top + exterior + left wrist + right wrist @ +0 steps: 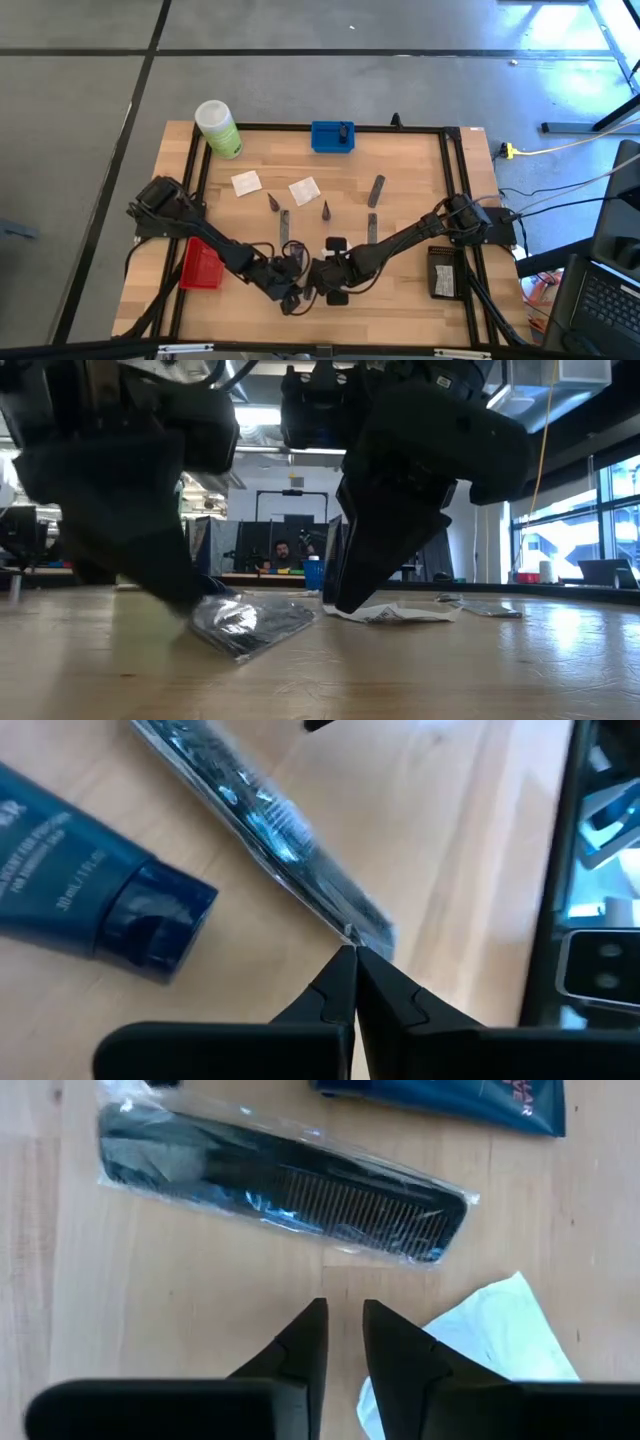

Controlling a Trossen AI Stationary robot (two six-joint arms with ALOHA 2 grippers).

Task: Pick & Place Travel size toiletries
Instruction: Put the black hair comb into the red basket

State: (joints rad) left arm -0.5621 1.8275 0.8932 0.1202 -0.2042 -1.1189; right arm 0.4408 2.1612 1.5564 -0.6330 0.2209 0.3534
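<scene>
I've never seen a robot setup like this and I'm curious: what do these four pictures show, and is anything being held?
Two dark robot arms work at a wooden table. One camera looks down from above, one sits at table height, one rides on each wrist. Small toiletries lie scattered: slim grey packets, flat white sachets, a dark navy tube. The left end effector is pinched shut on the corner of a clear packet holding a black comb. The right end effector is open, holding nothing.

2 dark grippers [150, 575] [355, 595] low over clear packet [250, 622] and white sachet [400, 613]
</scene>
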